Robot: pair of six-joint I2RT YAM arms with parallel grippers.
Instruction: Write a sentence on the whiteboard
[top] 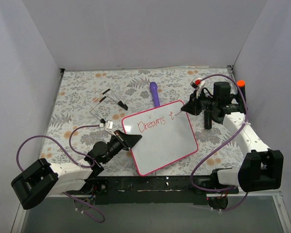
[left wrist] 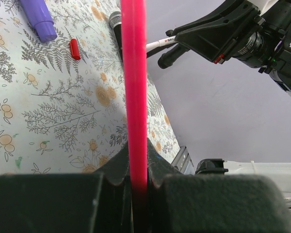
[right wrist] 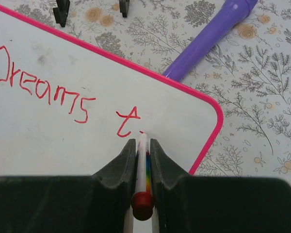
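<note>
Left claw [top: 130, 140] clamping together on pink frame at near-left edge of whiteboard [top: 167, 145], holding it above bench [top: 77, 97]. Right claw [right wrist: 143, 153] clamping marker [right wrist: 142, 145], tip touching board just beside "t". Sentence [right wrist: 43, 90] reading "Dreams t": second word just beginning, most writing judged outstanding. Purple stick [top: 154, 92] lying at far edge.

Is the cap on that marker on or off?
Off. The marker, held in the right gripper, has its bare tip touching the whiteboard just after the red "t". A small red cap lies on the table.
</note>
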